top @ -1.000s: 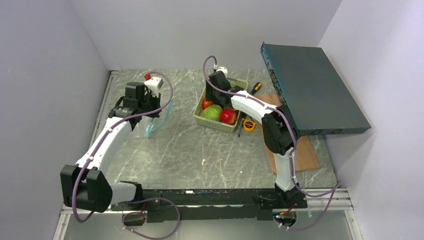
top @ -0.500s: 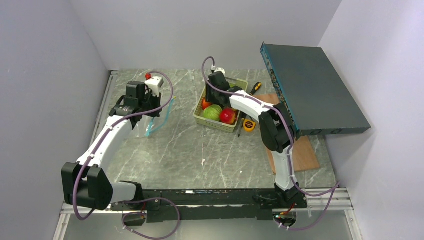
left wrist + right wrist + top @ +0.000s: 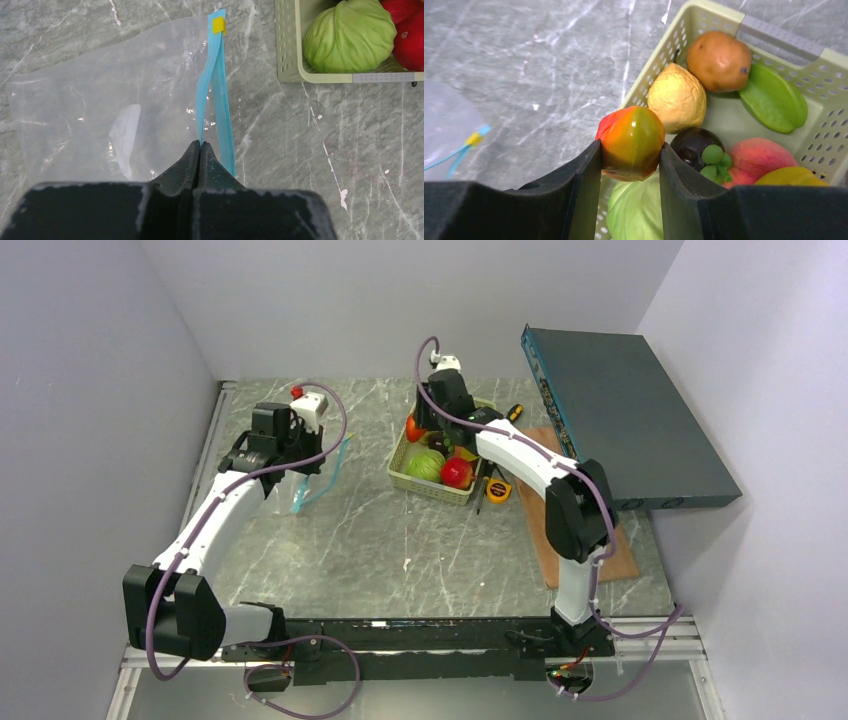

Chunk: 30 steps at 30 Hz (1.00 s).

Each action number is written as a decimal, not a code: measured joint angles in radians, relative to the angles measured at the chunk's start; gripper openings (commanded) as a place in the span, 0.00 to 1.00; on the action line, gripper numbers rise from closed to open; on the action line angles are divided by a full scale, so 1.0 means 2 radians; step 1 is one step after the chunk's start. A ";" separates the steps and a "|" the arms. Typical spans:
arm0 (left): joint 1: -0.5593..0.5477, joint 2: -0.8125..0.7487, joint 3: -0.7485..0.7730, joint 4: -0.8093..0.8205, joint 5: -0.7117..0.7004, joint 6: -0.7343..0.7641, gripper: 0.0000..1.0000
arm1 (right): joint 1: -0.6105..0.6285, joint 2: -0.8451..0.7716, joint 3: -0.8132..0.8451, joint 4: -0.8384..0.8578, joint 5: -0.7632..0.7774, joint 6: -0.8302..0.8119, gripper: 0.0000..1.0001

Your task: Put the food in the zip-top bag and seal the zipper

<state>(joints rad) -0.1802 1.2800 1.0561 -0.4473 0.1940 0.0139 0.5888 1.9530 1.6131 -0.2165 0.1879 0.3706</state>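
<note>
My right gripper [image 3: 630, 150] is shut on a red-orange-green toy fruit [image 3: 633, 142] and holds it above the left rim of the pale green basket [image 3: 774, 37]; the fruit shows in the top view [image 3: 414, 428] too. Other food lies in the basket: yellow pear [image 3: 677, 97], brown fruit [image 3: 718, 60], green star fruit [image 3: 774, 99], green cabbage [image 3: 349, 36]. My left gripper [image 3: 200, 145] is shut on one lip of the blue zipper [image 3: 216, 95] of the clear zip-top bag [image 3: 100, 105], which lies at the left [image 3: 315, 475].
A yellow tape measure [image 3: 498, 490] and a screwdriver [image 3: 511, 416] lie right of the basket. A dark flat box [image 3: 625, 420] leans at the right over a wooden board [image 3: 590, 540]. A small white device with a red knob [image 3: 308, 405] sits on my left wrist.
My right gripper has risen out of the basket with the red-orange fruit in its fingers. The left arm and bag have stayed in place.
</note>
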 measured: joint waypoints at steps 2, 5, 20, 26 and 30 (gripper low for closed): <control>0.000 0.000 0.001 0.000 0.004 0.000 0.00 | 0.001 -0.026 -0.012 0.010 -0.008 -0.001 0.00; 0.002 0.000 0.001 0.001 0.012 -0.003 0.00 | 0.006 -0.069 -0.042 0.035 -0.025 -0.001 0.00; 0.016 -0.013 0.001 0.016 0.026 -0.062 0.00 | 0.143 -0.153 -0.193 0.244 -0.066 0.076 0.00; 0.016 -0.025 0.001 0.025 0.025 -0.074 0.00 | 0.154 -0.129 -0.192 0.293 -0.055 0.124 0.00; 0.016 -0.025 0.001 0.027 0.024 -0.079 0.00 | 0.159 -0.107 -0.184 0.296 -0.044 0.138 0.00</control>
<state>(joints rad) -0.1474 1.2293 1.0588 -0.3931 0.2420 -0.1436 0.9058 1.7390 1.2446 0.3763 0.0994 0.6468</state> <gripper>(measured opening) 0.013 0.417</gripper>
